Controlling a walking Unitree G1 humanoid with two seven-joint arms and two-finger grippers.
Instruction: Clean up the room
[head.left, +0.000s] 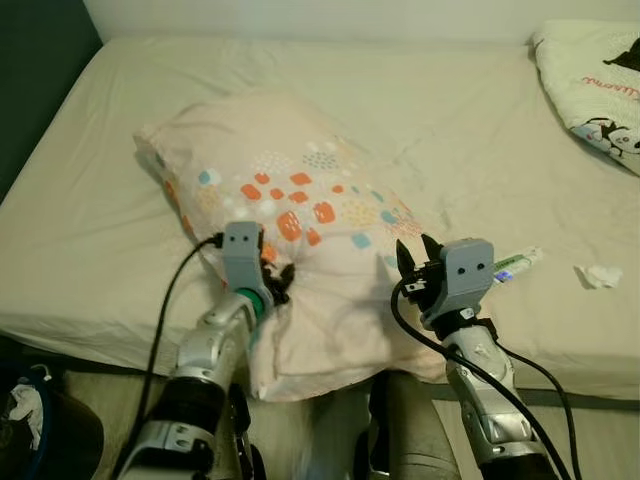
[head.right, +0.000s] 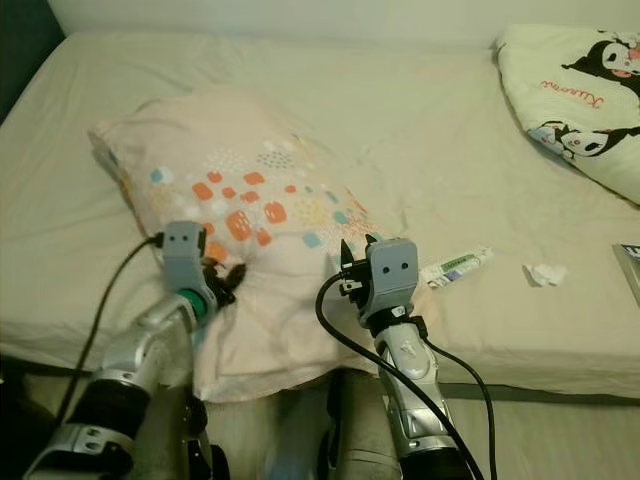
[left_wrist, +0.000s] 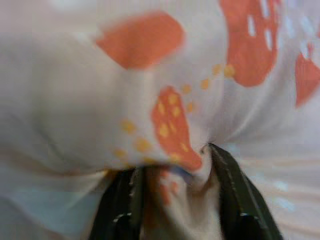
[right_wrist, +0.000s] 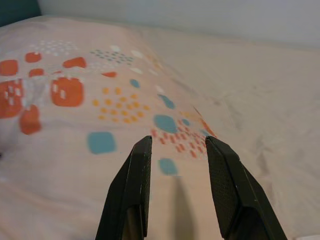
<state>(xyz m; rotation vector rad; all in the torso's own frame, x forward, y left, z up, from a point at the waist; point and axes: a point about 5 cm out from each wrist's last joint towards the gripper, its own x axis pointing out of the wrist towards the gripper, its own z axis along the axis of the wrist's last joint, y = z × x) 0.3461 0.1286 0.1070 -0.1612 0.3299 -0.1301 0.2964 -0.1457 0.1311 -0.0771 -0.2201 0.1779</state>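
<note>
Pale patterned fabric of the pillow (head.left: 300, 250) is pinched by the left gripper (head.left: 272, 275) for repositioning on the bed (head.left: 450, 120) — the right gripper (head.left: 418, 262) is held over it, its 2 fingers apart, ready to assist.

Dim, warm, even light; soft shadows under the patterned cream fabric pillow (head.left: 290, 200). Head views are slightly soft and grainy. The left wrist view is blurred, close-up and out of focus.

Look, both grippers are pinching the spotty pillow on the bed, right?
Not quite. The left gripper is pinching the spotty pillow on the bed, but the right gripper is open, with nothing between its fingers, hovering just above the pillow. The right wrist view shows the gap.
</note>
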